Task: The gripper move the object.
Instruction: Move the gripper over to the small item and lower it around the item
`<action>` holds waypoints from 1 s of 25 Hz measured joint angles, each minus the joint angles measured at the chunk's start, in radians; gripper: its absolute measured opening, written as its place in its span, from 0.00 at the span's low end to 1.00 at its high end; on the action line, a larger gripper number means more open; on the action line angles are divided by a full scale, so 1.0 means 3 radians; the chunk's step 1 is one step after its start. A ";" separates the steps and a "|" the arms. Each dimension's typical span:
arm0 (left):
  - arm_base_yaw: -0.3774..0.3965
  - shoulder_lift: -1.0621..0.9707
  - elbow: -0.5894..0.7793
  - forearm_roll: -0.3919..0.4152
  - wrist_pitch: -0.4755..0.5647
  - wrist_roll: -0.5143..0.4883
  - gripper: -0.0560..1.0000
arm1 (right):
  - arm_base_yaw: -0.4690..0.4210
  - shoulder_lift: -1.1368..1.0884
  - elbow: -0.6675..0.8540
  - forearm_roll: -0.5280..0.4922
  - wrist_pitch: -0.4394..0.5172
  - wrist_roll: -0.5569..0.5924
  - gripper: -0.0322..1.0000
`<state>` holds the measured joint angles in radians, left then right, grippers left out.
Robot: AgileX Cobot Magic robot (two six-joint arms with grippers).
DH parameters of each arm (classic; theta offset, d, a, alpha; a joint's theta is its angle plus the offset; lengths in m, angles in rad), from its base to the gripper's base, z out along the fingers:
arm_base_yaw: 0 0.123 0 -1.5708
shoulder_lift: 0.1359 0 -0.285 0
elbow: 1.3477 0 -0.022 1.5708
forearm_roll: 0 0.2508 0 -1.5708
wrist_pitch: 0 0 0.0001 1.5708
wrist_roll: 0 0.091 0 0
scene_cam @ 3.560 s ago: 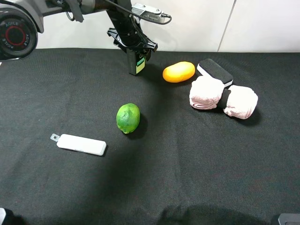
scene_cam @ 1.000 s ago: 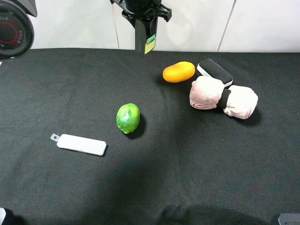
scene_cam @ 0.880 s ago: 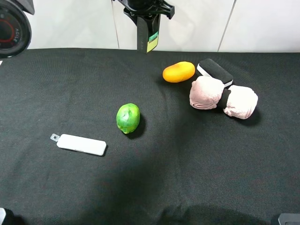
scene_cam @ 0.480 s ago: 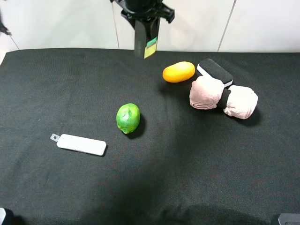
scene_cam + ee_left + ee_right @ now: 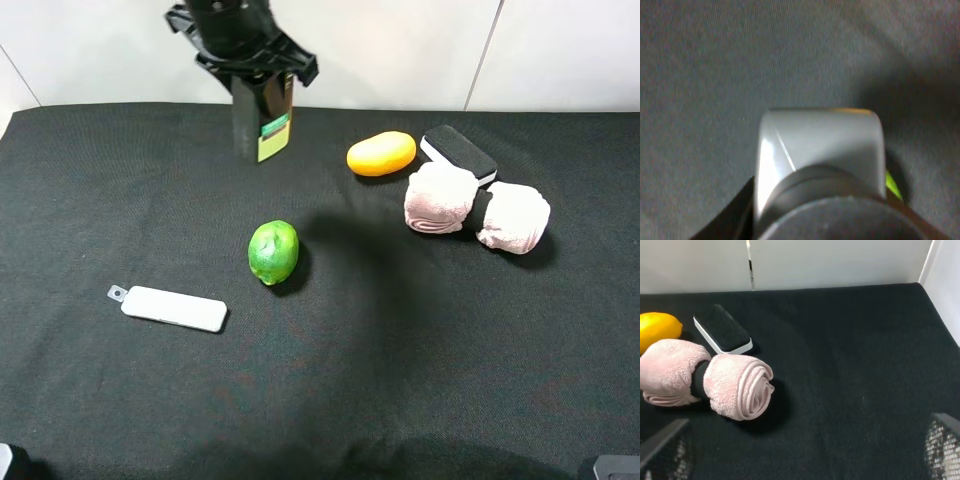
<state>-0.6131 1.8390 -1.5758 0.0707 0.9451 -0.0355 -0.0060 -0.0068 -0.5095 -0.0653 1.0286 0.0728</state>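
My left gripper (image 5: 256, 82) hangs from the black arm at the back left and is shut on the object, a dark pump bottle (image 5: 262, 125) with a pale green label. The bottle hangs upright in the air above the black cloth, behind the green lime (image 5: 273, 252). The left wrist view shows the bottle's grey body (image 5: 820, 140) and black pump head close up, with a sliver of the green lime at its side. My right gripper (image 5: 802, 442) is open and empty, high over the cloth near the pink towel (image 5: 735, 387).
A yellow-orange fruit (image 5: 381, 153), a black-and-white eraser block (image 5: 458, 153) and the rolled pink towel (image 5: 475, 208) lie at the back right. A flat white device (image 5: 170, 308) lies front left. The black cloth (image 5: 400, 360) covers the table; a white wall stands behind.
The left gripper lifted the bottle off the cloth at the back. It has now carried it left and toward the front, lower than half a second ago.
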 joint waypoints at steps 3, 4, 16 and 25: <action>0.0000 -0.0279 0.0400 0.0000 -0.0137 -0.0030 0.48 | 0.0000 0.0000 0.0000 0.0000 0.0000 0.0000 0.70; 0.0000 -0.0357 0.0501 0.0000 -0.0183 -0.0032 0.48 | 0.0000 0.0000 0.0000 0.0000 0.0000 0.0000 0.70; -0.0320 -0.0768 0.1189 0.0010 -0.0575 -0.0058 0.48 | 0.0000 0.0000 0.0000 0.0000 0.0000 0.0000 0.70; -0.0683 -0.0517 0.1189 0.0004 -0.0779 -0.0076 0.48 | 0.0000 0.0000 0.0000 0.0000 0.0000 0.0000 0.70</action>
<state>-0.8179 1.6838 -1.2191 0.0720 0.7113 -0.0582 -0.0060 -0.0068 -0.5095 -0.0653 1.0286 0.0728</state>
